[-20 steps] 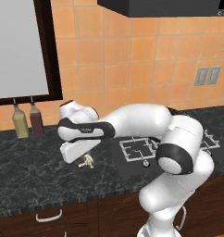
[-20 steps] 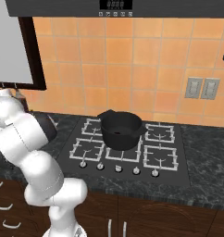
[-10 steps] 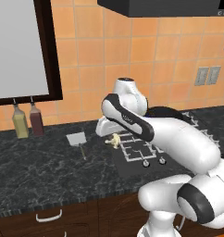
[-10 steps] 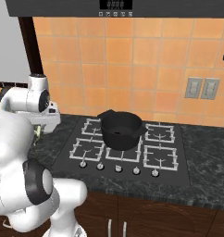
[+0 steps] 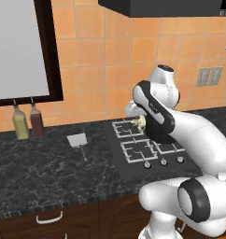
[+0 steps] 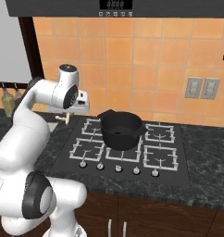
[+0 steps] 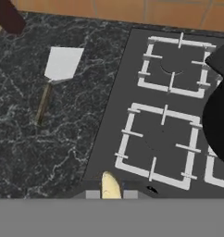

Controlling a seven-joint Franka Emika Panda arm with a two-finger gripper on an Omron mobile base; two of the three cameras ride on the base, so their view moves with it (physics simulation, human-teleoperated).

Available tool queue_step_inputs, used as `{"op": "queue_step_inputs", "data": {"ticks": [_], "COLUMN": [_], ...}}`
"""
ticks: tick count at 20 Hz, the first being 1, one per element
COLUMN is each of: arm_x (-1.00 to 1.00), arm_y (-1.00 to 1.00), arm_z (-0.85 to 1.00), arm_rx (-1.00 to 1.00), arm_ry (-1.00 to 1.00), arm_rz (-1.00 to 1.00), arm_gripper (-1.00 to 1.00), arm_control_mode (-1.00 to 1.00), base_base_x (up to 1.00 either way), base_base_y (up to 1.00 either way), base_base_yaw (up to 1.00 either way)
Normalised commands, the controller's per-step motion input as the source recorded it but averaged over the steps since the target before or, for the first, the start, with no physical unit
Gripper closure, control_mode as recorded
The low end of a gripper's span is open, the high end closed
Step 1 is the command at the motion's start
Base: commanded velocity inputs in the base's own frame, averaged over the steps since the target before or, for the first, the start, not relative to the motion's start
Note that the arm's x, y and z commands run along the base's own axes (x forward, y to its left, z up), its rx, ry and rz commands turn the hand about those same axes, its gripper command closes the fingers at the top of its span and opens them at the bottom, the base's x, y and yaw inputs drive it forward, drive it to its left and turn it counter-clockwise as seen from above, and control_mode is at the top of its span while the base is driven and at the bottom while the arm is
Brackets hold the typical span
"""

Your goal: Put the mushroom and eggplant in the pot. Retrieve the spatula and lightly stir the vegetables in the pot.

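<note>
The spatula [image 5: 78, 141] lies on the table left of the stove; the claw [image 6: 64, 119], closed on the mushroom [image 6: 63, 119], hangs short of the pot [image 6: 121, 130]; next, I judge, carry rightward over its rim, then release.

Matt black pot [image 6: 121, 131], speckled glossy stone counter [image 5: 40, 163], spatula [image 7: 56, 76] with seemingly metal blade, wooden-looking handle

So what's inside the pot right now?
The pot seems to hold the eggplant where its dark inside shows in the right base view; its near wall hides part of the bottom. The mushroom is in the gripper.
</note>
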Motion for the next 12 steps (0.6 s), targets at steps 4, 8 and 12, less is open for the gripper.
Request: {"op": "queue_step_inputs", "data": {"ticks": [4, 8, 12], "arm_x": [0.82, 0.61, 0.33], "arm_y": [-1.0, -1.0, -0.88], "arm_z": [-0.08, -0.11, 0.0], "arm_rx": [-0.03, -0.03, 0.0], "arm_ry": [-0.05, 0.0, 0.01], "arm_rz": [-0.13, -0.14, -0.09], "arm_gripper": [1.0, 1.0, 1.0], "arm_control_mode": [-1.0, -1.0, -1.0], "base_base_x": [0.0, 0.0, 0.0], "base_base_y": [0.0, 0.0, 0.0], "base_base_yaw": [0.0, 0.0, 0.0]}}
